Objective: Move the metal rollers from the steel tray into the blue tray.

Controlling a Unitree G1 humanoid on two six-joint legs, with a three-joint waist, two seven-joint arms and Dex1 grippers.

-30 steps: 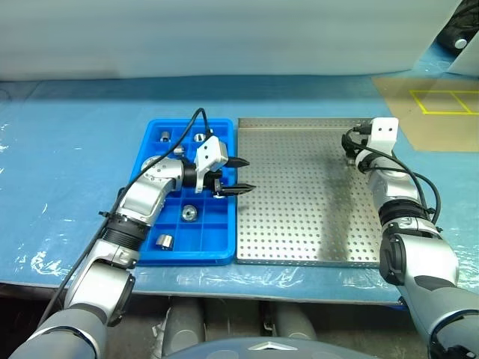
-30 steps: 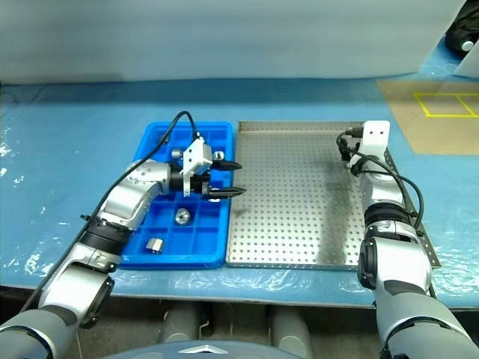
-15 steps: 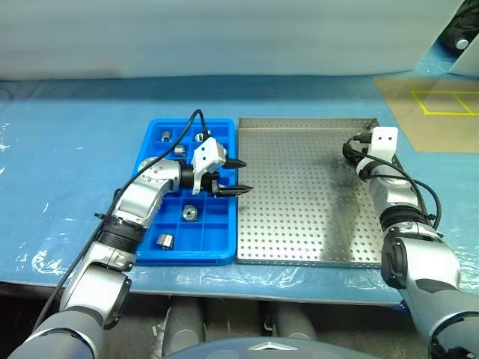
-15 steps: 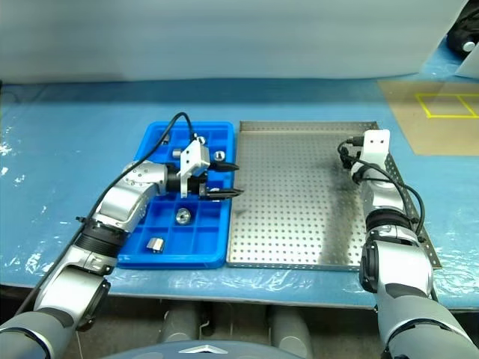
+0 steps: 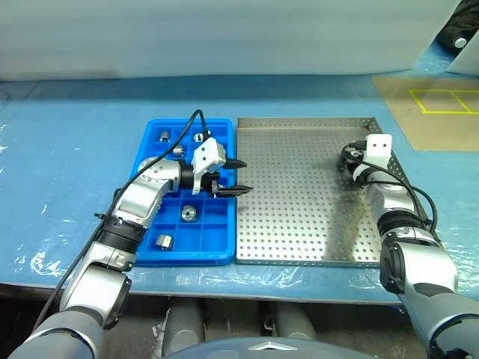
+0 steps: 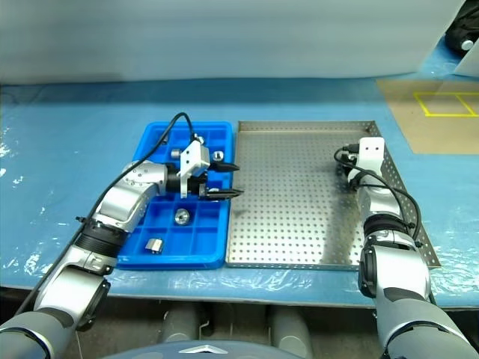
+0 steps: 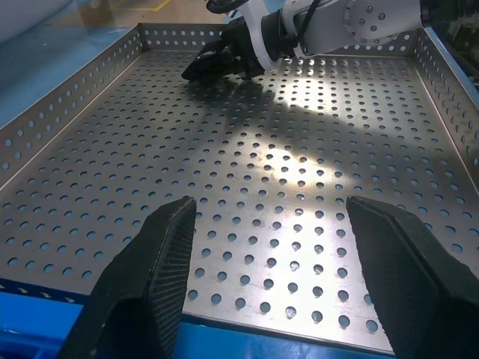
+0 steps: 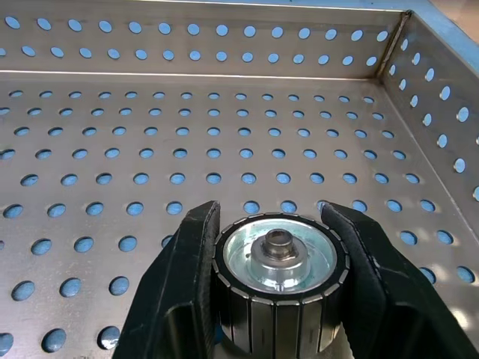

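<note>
In the head views, a steel tray (image 5: 299,224) with a perforated floor is seen lying on the light blue table covering (image 5: 67,164), and a blue tray (image 5: 217,254) divided into small square compartments is placed just beside it on the left, edge to edge. Several metal rollers (image 5: 165,241) are seen in the blue tray's compartments: one near the front left, one (image 5: 190,213) a little further in, and others near the far end, partly hidden by the left arm. The left gripper (image 5: 238,175) is held over the seam between the two trays, pointing toward the steel tray, with its two black fingers spread apart and nothing between them. The right gripper (image 5: 348,158) is seen low over the far right part of the steel tray, close to its right rim; its fingers are hidden behind the white wrist block.

In the left wrist view, the left gripper's fingers (image 7: 150,277) are seen wide apart above the blue tray's edge and the steel tray's floor, with nothing held. Across the tray, the right gripper (image 7: 217,63) is seen with its dark tips down at the floor.

In the right wrist view, the two black fingers (image 8: 187,277) are closed against both sides of one roller (image 8: 278,288), which stands upright with its dark centre facing up. The tray's far right corner is seen beyond it.
</note>
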